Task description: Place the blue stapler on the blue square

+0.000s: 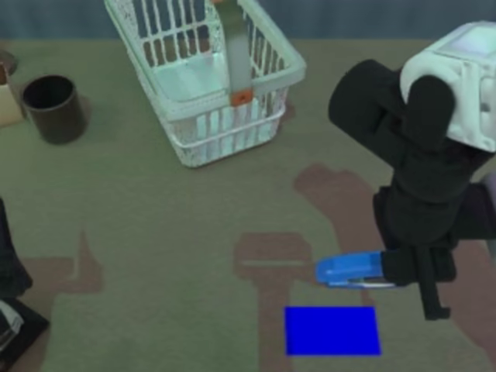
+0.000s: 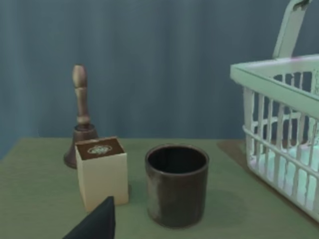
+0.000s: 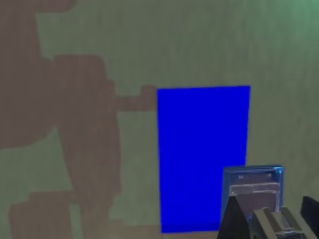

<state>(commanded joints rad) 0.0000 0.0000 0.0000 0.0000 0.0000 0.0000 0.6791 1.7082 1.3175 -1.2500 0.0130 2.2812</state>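
the right gripper (image 1: 387, 271) is pinching the blue stapler (image 1: 349, 271) just beside the blue square (image 1: 332, 331); the left arm is sitting parked at the left edge.

No legible text on anything.

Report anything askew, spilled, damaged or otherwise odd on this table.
Nothing stands out. The right pincer holds the blue stapler beside the blue square, not yet on it. The basket, cup, carton and bell stand upright.
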